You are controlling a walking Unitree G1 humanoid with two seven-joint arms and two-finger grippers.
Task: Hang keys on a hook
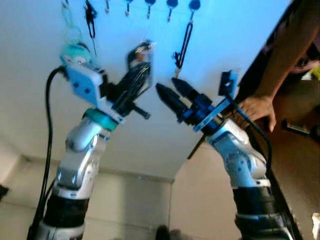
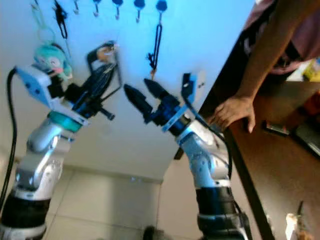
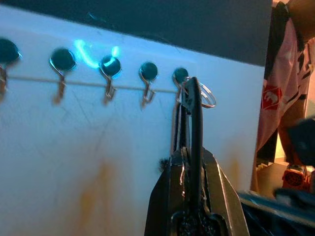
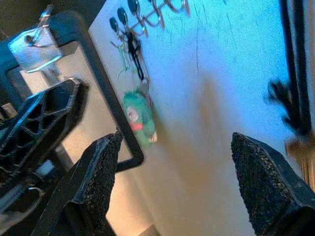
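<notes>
Left claw (image 3: 193, 105) pinches keys (image 3: 189, 93) below hooks (image 3: 148, 73).

The keys (image 1: 141, 53) are motion-blurred, and the person's arm (image 1: 280, 65) is cut off.

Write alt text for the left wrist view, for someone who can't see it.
The left pincer, shut on a black frame with a metal key ring, is raised to a row of round-headed hooks on a white wall. The ring sits beside the hook at the end of the row; whether it is caught there cannot be told.
</notes>
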